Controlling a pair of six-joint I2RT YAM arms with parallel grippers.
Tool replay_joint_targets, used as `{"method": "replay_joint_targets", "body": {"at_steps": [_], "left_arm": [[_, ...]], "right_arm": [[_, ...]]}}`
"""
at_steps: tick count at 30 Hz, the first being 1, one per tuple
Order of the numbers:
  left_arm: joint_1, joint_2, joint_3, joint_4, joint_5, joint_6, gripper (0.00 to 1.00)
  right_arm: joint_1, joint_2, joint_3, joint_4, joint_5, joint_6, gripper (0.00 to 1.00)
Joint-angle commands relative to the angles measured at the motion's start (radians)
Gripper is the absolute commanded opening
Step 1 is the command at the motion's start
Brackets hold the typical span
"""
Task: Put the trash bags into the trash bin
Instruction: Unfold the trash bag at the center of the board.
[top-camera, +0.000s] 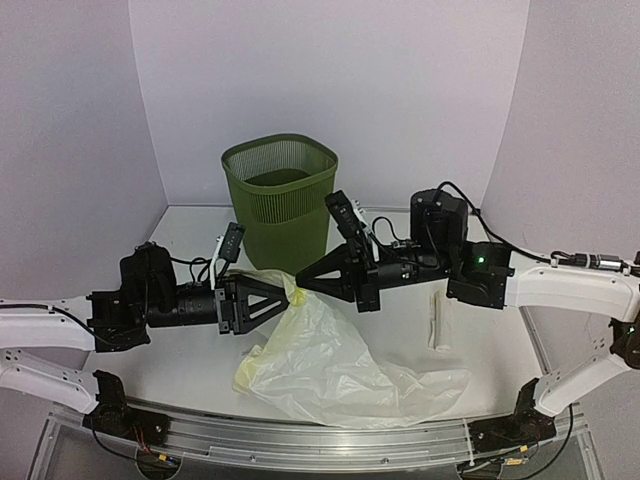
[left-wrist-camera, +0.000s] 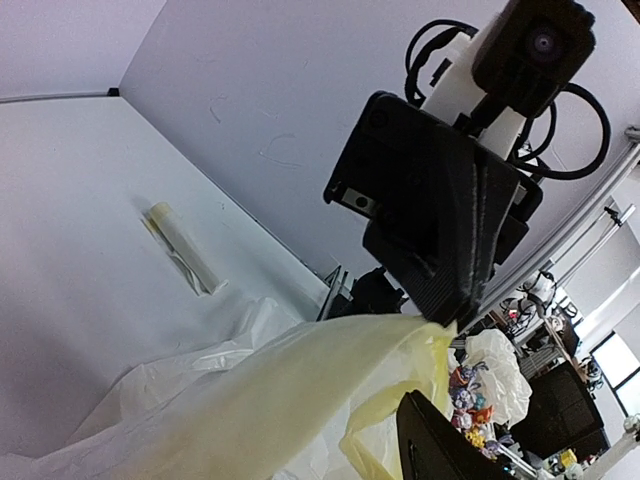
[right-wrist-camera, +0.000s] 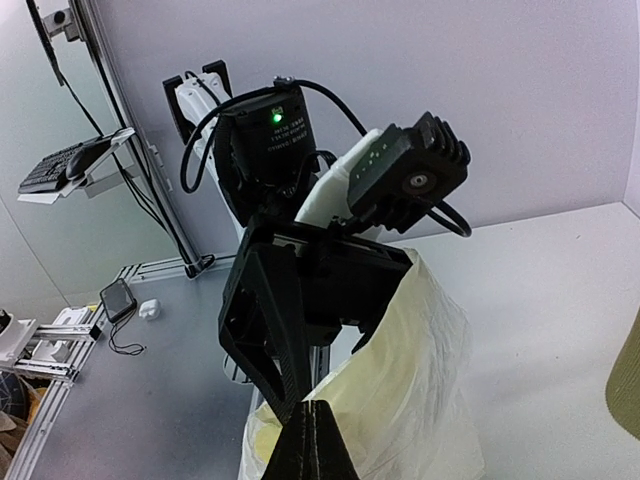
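The trash bin (top-camera: 278, 195) stands upright at the far centre of the tabletop (top-camera: 490, 350). The trash bag (top-camera: 330, 360) lies spread toward the near edge, one corner lifted. The right gripper (top-camera: 303, 278) is closed, apparently pinching that corner. The left gripper (top-camera: 285, 297) sits just beside it; its jaw state cannot be determined.

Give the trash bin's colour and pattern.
The trash bin is olive green with slatted mesh sides; best in top external view.

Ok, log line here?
trash bag: top lifted, rest on table | right jaws: shut on trash bag | left jaws: unclear | trash bin: bag not inside
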Motion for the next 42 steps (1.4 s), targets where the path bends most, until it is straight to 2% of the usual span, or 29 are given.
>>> {"method": "replay_joint_targets", "body": {"at_steps": [1,8,14,18,23,29,37,42], "left_arm": [[0.000,-0.012,0.050,0.088,0.028,0.006,0.58],[0.000,-0.009,0.055,0.089,0.035,0.007,0.55],[0.000,-0.025,0.034,0.114,0.113,0.018,0.63],[0.000,-0.034,0.023,0.120,0.103,0.006,0.65],[0.000,-0.003,0.056,0.062,0.021,-0.012,0.51],[0.001,-0.004,0.031,0.132,0.009,-0.023,0.46],[0.001,0.019,0.051,0.127,0.042,-0.015,0.33],[0.001,0.022,0.055,0.117,0.094,-0.003,0.35]], "right_arm": [[0.000,0.013,0.023,0.032,-0.019,0.022,0.00],[-0.001,0.018,0.023,0.031,-0.007,0.024,0.00],[0.000,0.020,0.022,0.026,0.041,0.019,0.00],[0.001,0.026,0.031,0.022,0.030,0.020,0.00],[0.001,0.015,0.028,0.023,0.010,0.023,0.00],[0.003,0.029,0.036,0.022,-0.013,0.033,0.00],[0.006,0.042,0.045,0.018,-0.022,0.034,0.00],[0.007,0.025,0.040,0.018,0.022,0.022,0.00]]}}
